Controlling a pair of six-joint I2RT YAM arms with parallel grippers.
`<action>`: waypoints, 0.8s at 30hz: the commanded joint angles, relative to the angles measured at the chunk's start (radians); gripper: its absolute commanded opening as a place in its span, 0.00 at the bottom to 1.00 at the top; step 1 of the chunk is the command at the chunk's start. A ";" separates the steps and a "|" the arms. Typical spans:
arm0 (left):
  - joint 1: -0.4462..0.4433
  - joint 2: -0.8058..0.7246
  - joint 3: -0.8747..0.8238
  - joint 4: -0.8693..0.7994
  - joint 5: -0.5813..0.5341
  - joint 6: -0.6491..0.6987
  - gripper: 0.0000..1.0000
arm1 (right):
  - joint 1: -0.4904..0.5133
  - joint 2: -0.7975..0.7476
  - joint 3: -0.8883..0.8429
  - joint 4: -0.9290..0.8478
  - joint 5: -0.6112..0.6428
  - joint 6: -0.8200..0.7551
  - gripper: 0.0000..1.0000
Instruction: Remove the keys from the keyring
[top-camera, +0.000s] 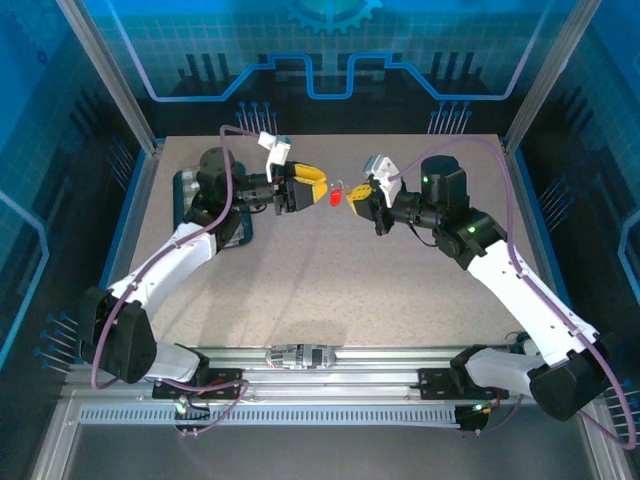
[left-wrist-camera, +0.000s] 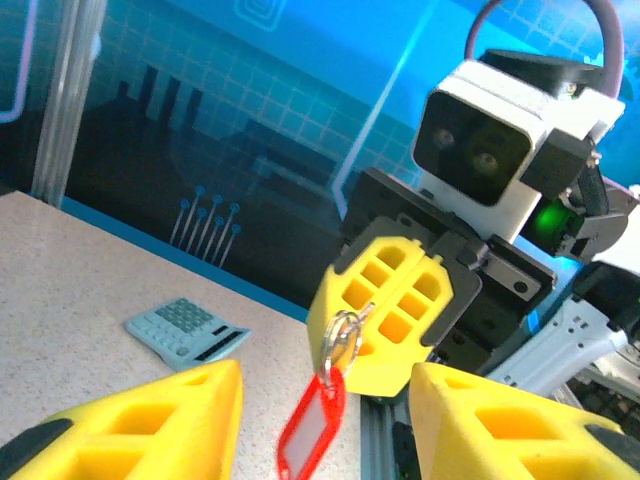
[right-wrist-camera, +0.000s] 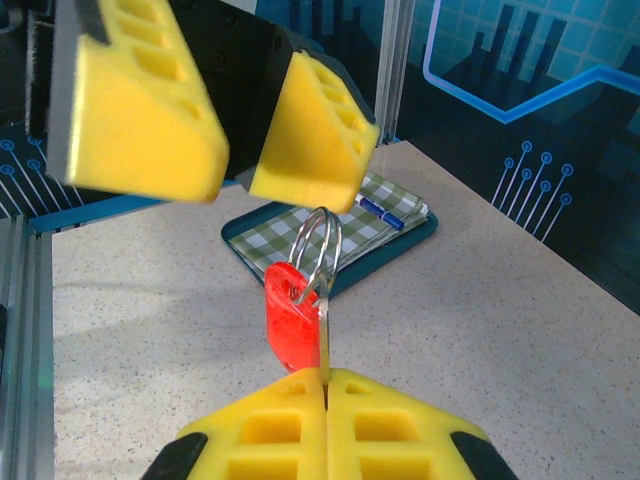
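Right fingers (right-wrist-camera: 262, 432): pressed together, pinching a thin grey metal strip in their seam.
Left fingers (left-wrist-camera: 150, 425): spread apart with a clear gap, holding nothing; they face the right pair tip to tip.
Key (right-wrist-camera: 325, 335): the grey strip, seen edge-on, running from the ring down into the right fingers' seam; head and shaft cannot be told apart.
Keyring (right-wrist-camera: 318, 245): held in the air between the two pairs, above the middle of the surface and nearer its far edge. The ring stands just off the tip of the right fingers. Its far side comes just beside one left fingertip; contact cannot be told.
Red tag (left-wrist-camera: 310, 428): hangs from the ring. In the left wrist view it dangles in the gap between the left fingers, touching neither.
Look of the keyring: a thin bright wire ring of doubled coils; the tag is a flat, translucent red plastic rectangle with rounded corners.
Surface (top-camera: 330, 285): pale beige with fine speckles.
Tray (right-wrist-camera: 392, 252): teal, lying flat near the far left corner, lined with a green checked cloth (right-wrist-camera: 270, 235) with a blue pen (right-wrist-camera: 385, 212) on it.
Calculator (left-wrist-camera: 187, 332): pale grey-green, flat on the surface close to a wall.
Room: blue wall panels (top-camera: 330, 50) printed with grid, gear and skyline patterns, held by aluminium posts (top-camera: 108, 70); an aluminium rail (top-camera: 380, 380) along the near edge carries both arm bases.
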 joint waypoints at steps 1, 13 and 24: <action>-0.028 -0.004 0.051 -0.061 0.009 0.079 0.48 | 0.013 0.011 0.037 -0.018 -0.019 0.004 0.00; -0.035 0.021 0.092 -0.074 0.013 0.076 0.44 | 0.016 0.009 0.040 -0.024 -0.027 0.005 0.00; -0.039 0.040 0.108 -0.108 0.011 0.089 0.37 | 0.018 0.012 0.049 -0.027 -0.036 0.001 0.00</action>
